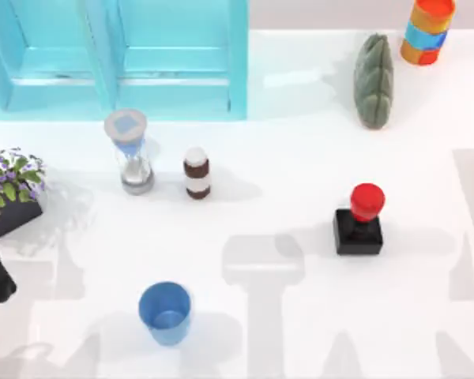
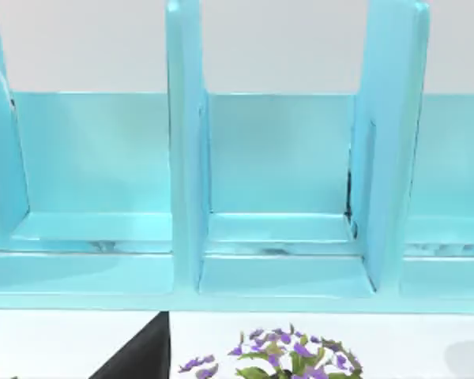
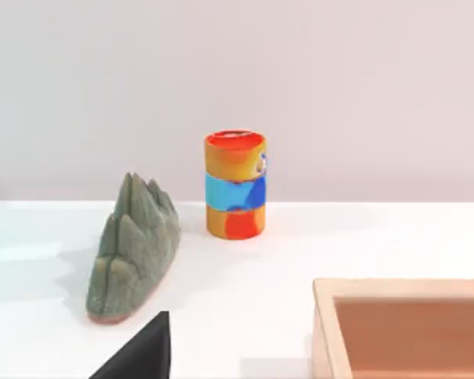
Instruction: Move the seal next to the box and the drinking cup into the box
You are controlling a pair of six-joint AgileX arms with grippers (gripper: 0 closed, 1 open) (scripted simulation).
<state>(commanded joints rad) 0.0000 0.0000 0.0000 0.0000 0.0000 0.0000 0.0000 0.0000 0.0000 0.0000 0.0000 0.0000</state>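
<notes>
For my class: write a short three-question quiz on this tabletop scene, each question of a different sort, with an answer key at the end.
1. True or false: the seal lies on its side.
2. Multiple choice: what stands nearest the hourglass? A) the brown-and-white small bottle B) the orange-and-blue striped cylinder C) the drinking cup
3. Fill in: in the top view, the green rock-shaped ornament sits toward the table's ____ side.

Key
1. False: it stands upright, red knob on top of its black base.
2. A
3. Right, near the striped cylinder and apart from the turquoise shelf unit.
</notes>
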